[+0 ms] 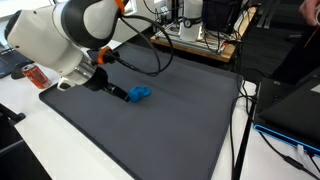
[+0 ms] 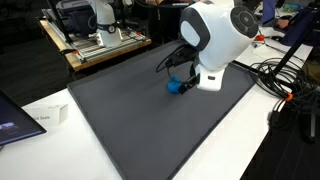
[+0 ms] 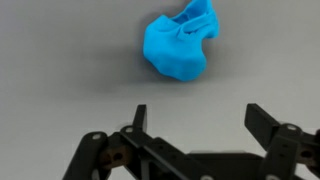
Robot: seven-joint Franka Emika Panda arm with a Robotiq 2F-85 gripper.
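Observation:
A crumpled bright blue object (image 3: 181,44), soft-looking like cloth or putty, lies on the dark grey mat (image 1: 150,125). In both exterior views it shows as a small blue lump (image 1: 140,93) (image 2: 176,86) just beside the arm's wrist. My gripper (image 3: 196,118) hangs over the mat with its two black fingers wide apart and nothing between them. The blue object lies a short way beyond the fingertips, slightly toward the left finger, not touching either one. In an exterior view the white arm (image 2: 215,40) hides most of the gripper.
The mat covers a white table (image 2: 40,105). A wooden bench with equipment (image 2: 95,40) stands behind. Black cables (image 1: 150,55) trail across the mat's far edge. A red-orange item (image 1: 36,76) sits by the arm's base. More cables (image 2: 285,85) and a laptop (image 1: 295,110) lie beside the mat.

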